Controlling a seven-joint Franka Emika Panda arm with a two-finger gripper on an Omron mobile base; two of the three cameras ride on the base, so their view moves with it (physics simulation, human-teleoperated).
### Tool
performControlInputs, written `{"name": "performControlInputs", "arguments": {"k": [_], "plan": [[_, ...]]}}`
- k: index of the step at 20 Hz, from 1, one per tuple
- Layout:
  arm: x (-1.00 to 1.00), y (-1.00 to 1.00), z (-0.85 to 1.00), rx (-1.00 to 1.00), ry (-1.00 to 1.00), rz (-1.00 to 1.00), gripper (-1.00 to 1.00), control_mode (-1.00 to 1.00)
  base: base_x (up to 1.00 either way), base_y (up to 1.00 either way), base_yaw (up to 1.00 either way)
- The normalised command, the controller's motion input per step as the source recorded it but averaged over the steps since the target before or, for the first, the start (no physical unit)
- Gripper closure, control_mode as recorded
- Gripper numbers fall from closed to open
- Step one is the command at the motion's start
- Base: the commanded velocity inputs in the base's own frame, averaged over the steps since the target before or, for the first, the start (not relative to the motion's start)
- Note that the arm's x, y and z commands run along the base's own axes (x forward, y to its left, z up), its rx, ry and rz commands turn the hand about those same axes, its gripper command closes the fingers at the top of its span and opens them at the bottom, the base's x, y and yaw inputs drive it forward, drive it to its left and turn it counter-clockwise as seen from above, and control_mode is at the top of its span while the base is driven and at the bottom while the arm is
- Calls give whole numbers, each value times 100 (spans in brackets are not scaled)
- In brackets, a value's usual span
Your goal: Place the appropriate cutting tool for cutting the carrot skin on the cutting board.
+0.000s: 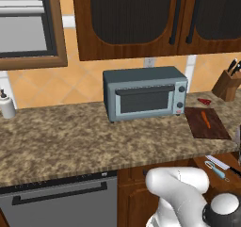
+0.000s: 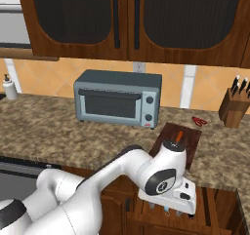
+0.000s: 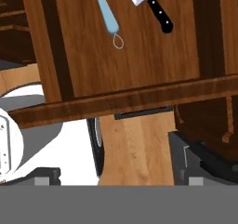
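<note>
- Open wooden drawer (image 3: 139,56) below the counter edge: smooth brown board floor, low front rail. Inside lie the cutting tool (image 3: 108,15), slim pale blue handle with a wire loop at its end, and just beside it a knife (image 3: 151,7) with a riveted black handle and pale blade.
- Claw (image 3: 118,179): its dark tips sit low at the frame's foot, well apart, nothing between them; it hangs in front of the drawer, short of the tool.
- Counter (image 1: 70,136): speckled brown-tan granite.
- Cutting board (image 1: 206,123): flat dark reddish-brown rectangle on the counter; the carrot (image 1: 205,119), small and orange, lies on it.
- Toaster oven (image 1: 145,93): boxy grey metal, just left of the board.
- Small red utensil (image 1: 204,101) behind the board; beyond it, a wooden knife block (image 1: 227,85) holding black handles.
</note>
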Motion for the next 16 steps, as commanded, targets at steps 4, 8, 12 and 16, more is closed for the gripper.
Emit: {"name": "performControlInputs", "arguments": {"k": [4, 8, 12, 16], "plan": [[36, -8, -48, 0, 9, 8, -100, -100, 0, 0, 0], [47, -12, -50, 0, 8, 9, -100, -100, 0, 0, 0], [47, -12, -54, 0, 5, 7, -100, -100, 0, 0, 0], [33, -9, -55, 0, 0, 5, -100, -100, 0, 0, 0]]}}
